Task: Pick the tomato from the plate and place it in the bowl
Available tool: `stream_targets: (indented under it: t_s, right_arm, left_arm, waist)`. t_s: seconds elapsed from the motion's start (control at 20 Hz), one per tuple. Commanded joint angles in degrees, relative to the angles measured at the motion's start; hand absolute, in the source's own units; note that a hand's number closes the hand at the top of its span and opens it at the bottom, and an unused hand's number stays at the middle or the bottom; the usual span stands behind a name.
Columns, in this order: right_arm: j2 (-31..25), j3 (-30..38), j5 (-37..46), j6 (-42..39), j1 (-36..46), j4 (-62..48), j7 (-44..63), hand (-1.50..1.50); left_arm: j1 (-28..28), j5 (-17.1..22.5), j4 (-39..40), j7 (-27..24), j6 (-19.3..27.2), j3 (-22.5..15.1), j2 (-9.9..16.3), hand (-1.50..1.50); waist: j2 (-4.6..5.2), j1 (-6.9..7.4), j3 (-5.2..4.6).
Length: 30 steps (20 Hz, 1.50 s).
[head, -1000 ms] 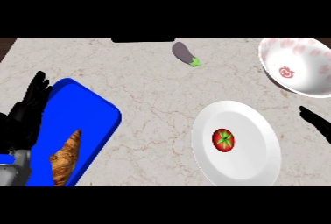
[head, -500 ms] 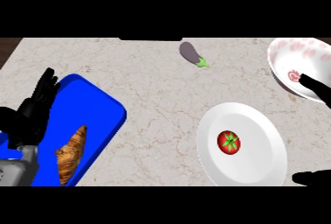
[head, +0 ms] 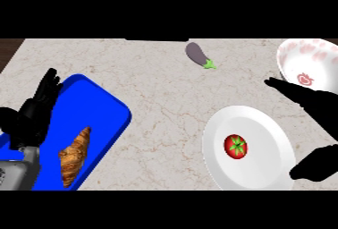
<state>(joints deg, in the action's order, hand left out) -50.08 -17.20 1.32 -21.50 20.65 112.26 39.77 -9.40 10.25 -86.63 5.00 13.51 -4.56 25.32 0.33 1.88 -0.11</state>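
Light falls evenly and brightly over the whole counter (head: 165,103), with no visible source and no direction to it — the marble veins read equally clearly from one side to the other. Cast shadows barely show: the plate (head: 264,174), the tomato (head: 236,146) and the eggplant (head: 200,55) sit without dark edges beneath them. The white plate is pale and flat, without glare, and the blue tray (head: 99,107) is a saturated, uniform blue. The right hand (head: 317,105) and the left hand (head: 33,116) read as near-solid black shapes — little surface detail survives. Edges stay crisp throughout, with no bending toward the borders.
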Motion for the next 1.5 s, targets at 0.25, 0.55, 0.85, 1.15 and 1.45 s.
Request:
stream_targets:
  t_s: [0.25, 0.55, 0.85, 1.15, 1.45]
  right_arm:
    - [8.7, -9.8, 0.1, -12.1, 6.9, -10.4, 6.3, -1.5]
    - [11.4, -8.9, 2.8, -18.6, 9.1, -15.9, 7.6, -1.5]
    - [14.1, -11.3, 17.8, -12.6, 5.3, -10.2, 1.7, -1.5]
    - [21.9, -9.1, 24.0, -14.6, 4.6, -14.7, 0.2, -1.5]
    - [21.8, -9.6, 30.4, -12.3, -2.3, -18.5, -7.9, -1.5]
  left_arm:
    - [-1.4, -0.9, 1.7, -0.1, -1.0, 1.6, -1.1, 0.0]
    - [2.0, -2.4, -1.5, 0.5, -1.2, 2.6, -1.5, 0.0]
    - [1.5, -3.1, -3.1, 2.9, -1.9, 3.3, -2.5, 0.0]
    - [4.9, -5.1, -4.9, 1.8, -3.3, 4.7, -4.5, 0.0]
    - [0.9, -7.0, 0.3, -0.3, -4.0, 6.5, -5.9, 0.0]
  waist:
    - [-0.18, -1.12, 0.05]
    - [-0.29, -1.24, 0.09]
    - [-0.41, -1.76, 0.12]
    - [-0.4, -1.62, 0.1]
    - [-0.31, -1.93, 0.11]
